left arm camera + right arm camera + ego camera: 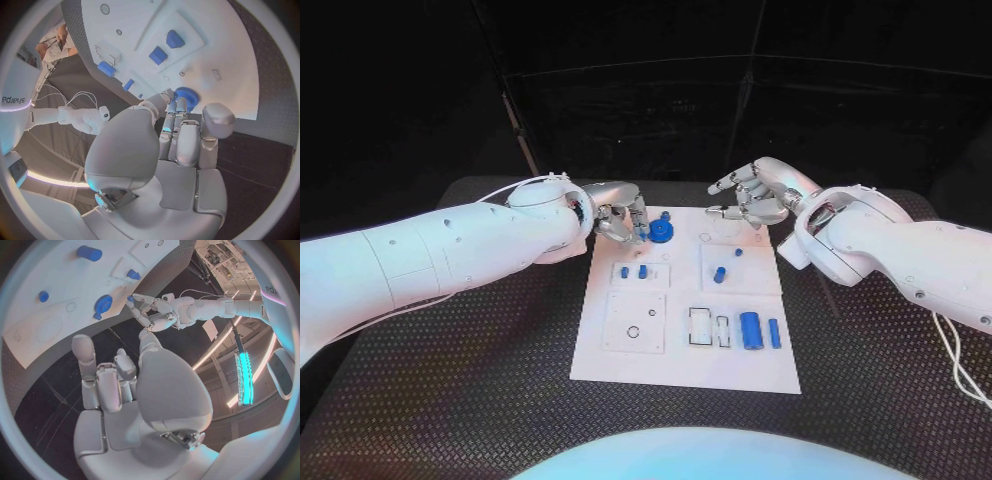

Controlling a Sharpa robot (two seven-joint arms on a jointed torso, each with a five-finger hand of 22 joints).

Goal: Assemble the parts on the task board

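**Small blue piece at the board's far corner**

The left robot hand (620, 216) has its fingertips (178, 106) closed on a small blue piece beside a round blue knob (659, 234) at the far left corner of the white task board (687, 375), which lies mid-counter (473, 400). The right robot hand (750, 196) hovers over the board's far right corner, fingers apart and holding nothing. Two small blue pegs (633, 271) stand in a nearer recess; two blue cylinders (760, 330) lie by the right edge. The step in hand looks like moving the small blue piece; where it will go cannot be told. Next would be setting it down, then letting go
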